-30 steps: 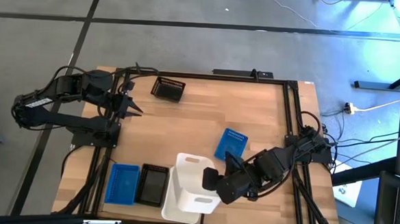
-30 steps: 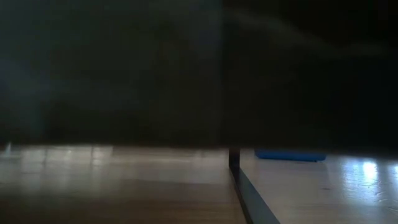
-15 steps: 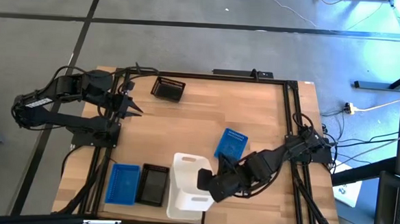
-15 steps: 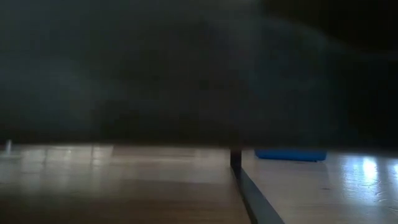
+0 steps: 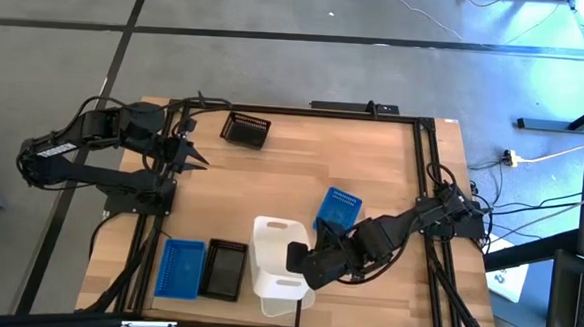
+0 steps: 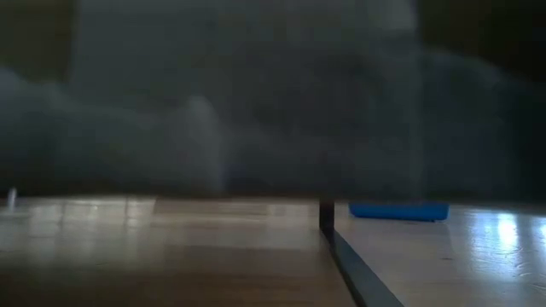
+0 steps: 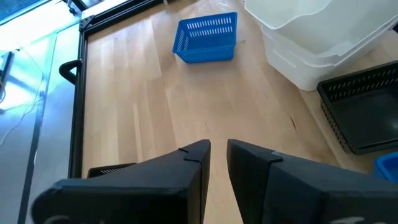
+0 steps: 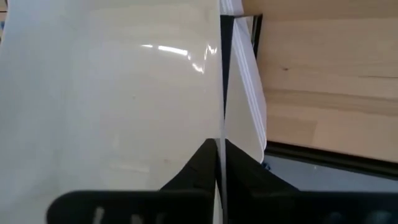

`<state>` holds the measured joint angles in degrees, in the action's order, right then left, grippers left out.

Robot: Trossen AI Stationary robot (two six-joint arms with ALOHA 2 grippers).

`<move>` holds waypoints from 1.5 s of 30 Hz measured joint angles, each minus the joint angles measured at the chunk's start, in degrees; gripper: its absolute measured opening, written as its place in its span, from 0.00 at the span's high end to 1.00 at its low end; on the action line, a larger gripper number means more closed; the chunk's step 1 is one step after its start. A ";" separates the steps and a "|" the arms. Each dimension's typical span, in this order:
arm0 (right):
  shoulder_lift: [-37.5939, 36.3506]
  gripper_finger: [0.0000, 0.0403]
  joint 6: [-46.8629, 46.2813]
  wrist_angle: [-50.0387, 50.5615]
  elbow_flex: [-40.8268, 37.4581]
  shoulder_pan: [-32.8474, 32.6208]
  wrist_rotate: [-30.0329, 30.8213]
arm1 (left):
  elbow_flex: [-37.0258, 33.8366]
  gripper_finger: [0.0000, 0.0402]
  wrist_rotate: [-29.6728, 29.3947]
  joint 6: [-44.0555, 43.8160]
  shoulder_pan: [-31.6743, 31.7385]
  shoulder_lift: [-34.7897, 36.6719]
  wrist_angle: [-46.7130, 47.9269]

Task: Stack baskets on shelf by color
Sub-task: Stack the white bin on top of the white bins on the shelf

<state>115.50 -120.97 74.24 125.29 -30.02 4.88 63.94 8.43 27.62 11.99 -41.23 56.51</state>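
Note:
Two white baskets (image 5: 272, 255) sit nested near the front middle of the wooden shelf (image 5: 372, 158); the upper one (image 7: 311, 18) is tilted in the lower one (image 7: 305, 65). My right gripper (image 5: 300, 262) is shut on the upper basket's wall. A blue basket (image 5: 338, 208) lies just beyond it. Another blue basket (image 5: 178, 268) and a black basket (image 5: 224, 270) stand side by side at the front left. A second black basket (image 5: 246, 129) stands at the far left. My left gripper (image 5: 194, 158) hovers at the left rail, a narrow gap between its fingers, holding nothing. My right gripper pinches the upper white basket's thin side wall (image 8: 222, 106) at its rim, one finger on each face of the wall. The fingers (image 8: 202, 158) slant down from the table's right. The basket is tilted and sits partly in the white basket below it.
Black metal rails (image 5: 424, 170) edge the board on all sides. Open board lies in the middle and at the far right. In the low view a dark blurred mass fills most of the picture; only the blue basket (image 6: 398, 211) on the board is plain.
My right gripper has gone down and toward the table's left with the white basket. The basket, first spread out to the right of the other white one, now sits over it and covers less of the board.

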 joint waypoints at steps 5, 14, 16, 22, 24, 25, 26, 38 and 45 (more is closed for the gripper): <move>0.00 0.90 1.58 0.02 0.00 0.02 1.44 | 0.00 0.88 0.00 0.00 0.00 0.00 0.02; 0.00 0.88 3.20 -0.07 0.00 0.02 6.05 | 0.00 0.88 0.00 0.00 0.00 0.00 0.02; 0.00 0.88 3.21 -0.07 0.00 0.02 6.06 | 0.00 0.88 0.00 0.00 0.00 0.00 0.02; 0.00 0.88 3.21 0.11 0.00 0.02 6.06 | 0.00 0.88 0.00 -0.07 0.00 0.00 0.02; 0.00 0.88 4.56 0.13 0.00 0.09 6.06 | 0.00 0.88 0.00 -0.33 -0.01 0.00 0.04; 0.00 0.88 5.89 0.16 0.00 0.12 6.12 | 0.00 0.88 0.02 -0.44 0.00 0.00 0.05; 0.00 0.88 7.17 0.35 0.00 0.13 6.29 | 0.00 0.88 0.02 -0.48 0.00 0.00 0.09; -0.07 0.88 14.45 15.69 0.00 -0.05 -1.84 | 0.00 0.88 0.02 -3.84 -0.02 0.00 0.46; 2.03 0.88 19.71 15.55 -0.67 -0.64 -4.04 | 0.00 0.88 -0.34 -5.09 -0.02 0.00 0.42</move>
<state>117.54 -101.26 89.79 124.62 -30.65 0.84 63.94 8.09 22.53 11.97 -41.23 56.93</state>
